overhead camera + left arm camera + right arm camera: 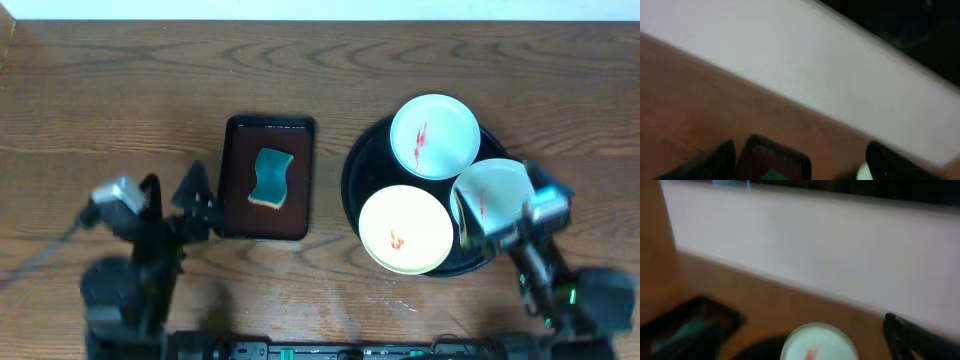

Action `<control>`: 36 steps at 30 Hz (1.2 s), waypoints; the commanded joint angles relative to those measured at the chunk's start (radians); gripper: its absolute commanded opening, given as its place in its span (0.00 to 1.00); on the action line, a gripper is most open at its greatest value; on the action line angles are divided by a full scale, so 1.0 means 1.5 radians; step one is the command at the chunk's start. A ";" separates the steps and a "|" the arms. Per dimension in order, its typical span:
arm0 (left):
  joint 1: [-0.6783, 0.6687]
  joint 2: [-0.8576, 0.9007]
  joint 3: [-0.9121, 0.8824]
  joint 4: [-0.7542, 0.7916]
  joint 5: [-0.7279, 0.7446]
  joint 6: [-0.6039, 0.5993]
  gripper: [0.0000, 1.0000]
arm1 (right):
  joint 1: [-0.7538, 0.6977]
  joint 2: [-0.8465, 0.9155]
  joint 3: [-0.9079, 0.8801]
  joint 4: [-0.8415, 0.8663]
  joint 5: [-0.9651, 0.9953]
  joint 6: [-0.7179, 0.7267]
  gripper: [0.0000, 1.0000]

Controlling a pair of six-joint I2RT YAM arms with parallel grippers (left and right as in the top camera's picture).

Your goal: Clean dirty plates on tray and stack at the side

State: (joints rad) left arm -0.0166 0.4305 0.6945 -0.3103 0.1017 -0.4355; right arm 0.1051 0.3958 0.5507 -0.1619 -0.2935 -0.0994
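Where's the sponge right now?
Overhead view: the teal sponge lies in the small brown rectangular tray, left of the round black tray holding the plates and just right of the left gripper.

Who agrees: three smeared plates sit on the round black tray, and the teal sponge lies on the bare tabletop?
No: the overhead view shows the teal sponge lying in the dark rectangular tray, not on the tabletop.

A dark-brown rectangular tray (301, 205) is noted left of centre. A teal sponge (270, 178) is laid flat inside it, roughly centred. A pale wall (815, 65) is seen beyond, blurred
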 commanded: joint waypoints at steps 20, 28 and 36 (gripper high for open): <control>-0.080 0.646 0.340 -0.371 0.123 0.118 0.77 | -0.004 0.506 0.361 -0.353 -0.242 0.011 0.99; -0.175 0.847 0.340 -0.296 -0.018 0.118 0.63 | -0.004 0.507 0.361 -0.374 -0.112 0.131 0.93; -0.160 0.982 0.340 -0.220 -0.042 0.118 0.54 | -0.004 0.508 0.360 -0.434 -0.031 0.186 0.93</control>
State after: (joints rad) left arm -0.2703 1.8599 1.1862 -0.6487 0.0734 -0.2699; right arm 0.1051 1.1568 1.0729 -0.8017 -0.3939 0.1272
